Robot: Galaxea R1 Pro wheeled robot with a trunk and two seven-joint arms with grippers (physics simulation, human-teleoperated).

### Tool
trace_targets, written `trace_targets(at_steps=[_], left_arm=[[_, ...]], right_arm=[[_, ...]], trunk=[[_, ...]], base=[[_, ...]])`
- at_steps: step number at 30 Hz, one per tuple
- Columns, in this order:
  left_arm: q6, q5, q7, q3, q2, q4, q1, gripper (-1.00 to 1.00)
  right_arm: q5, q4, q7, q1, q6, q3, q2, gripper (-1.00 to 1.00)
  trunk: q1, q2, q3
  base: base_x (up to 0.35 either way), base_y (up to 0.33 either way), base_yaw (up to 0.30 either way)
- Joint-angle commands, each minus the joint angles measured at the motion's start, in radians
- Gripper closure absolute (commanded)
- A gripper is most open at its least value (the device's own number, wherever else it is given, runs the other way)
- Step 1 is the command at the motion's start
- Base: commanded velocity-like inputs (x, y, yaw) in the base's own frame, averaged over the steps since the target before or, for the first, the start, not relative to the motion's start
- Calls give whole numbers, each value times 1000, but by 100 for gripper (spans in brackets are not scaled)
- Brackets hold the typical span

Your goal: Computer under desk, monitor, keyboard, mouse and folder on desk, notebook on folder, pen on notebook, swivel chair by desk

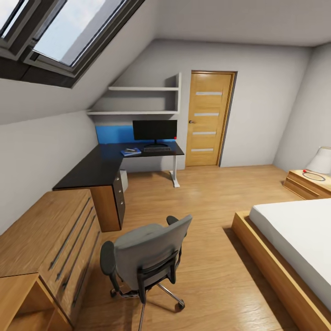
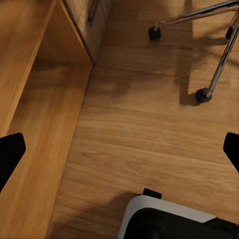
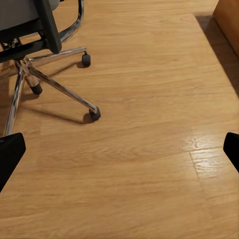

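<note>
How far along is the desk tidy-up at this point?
Done: the monitor, keyboard and a blue folder with something on it sit on the desk. Nothing in hand: left gripper and right gripper are open. Left: the swivel chair stands apart from the desk.

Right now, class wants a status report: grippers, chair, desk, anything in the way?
Both grippers open, empty, over bare floor. Swivel chair stands apart from the desk, back toward the camera. Monitor, keyboard, blue folder on desk. Nothing on the floor between chair and desk.

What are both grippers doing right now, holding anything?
Left gripper: open, jaws wide apart, nothing between them, wooden floor below.
Right gripper: open, empty, over the floor beside the swivel chair.
</note>
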Motion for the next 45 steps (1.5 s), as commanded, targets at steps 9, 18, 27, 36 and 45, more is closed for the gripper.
trace_targets(at_steps=[9, 18, 27, 36, 45], left_arm=[[-3, 4, 3, -6, 0, 0, -1, -100], [-3, 4, 2, -6, 2, 0, -1, -100], [-3, 4, 2, -6, 3, 0, -1, -100], [-4, 2, 2, -7, 1, 0, -1, -100], [-4, 3, 3, -6, 0, 0, -1, -100]], right_arm=[[-2, 2, -7, -1, -2, 8, 1, -100], [-2, 2, -7, -1, -2, 8, 1, -100], [-2, 2, -7, -1, -2, 8, 1, -100], [-2, 2, -7, -1, -2, 9, 1, -100], [-2, 2, -7, -1, -2, 9, 1, -100]], trunk=[[8, -16, -8], [8, -16, -8], [8, -16, -8], [8, -16, -8], [31, -58, -27]], base=[[0, 0, 0], [19, 0, 0], [228, 0, 0], [76, 0, 0], [5, 0, 0]])
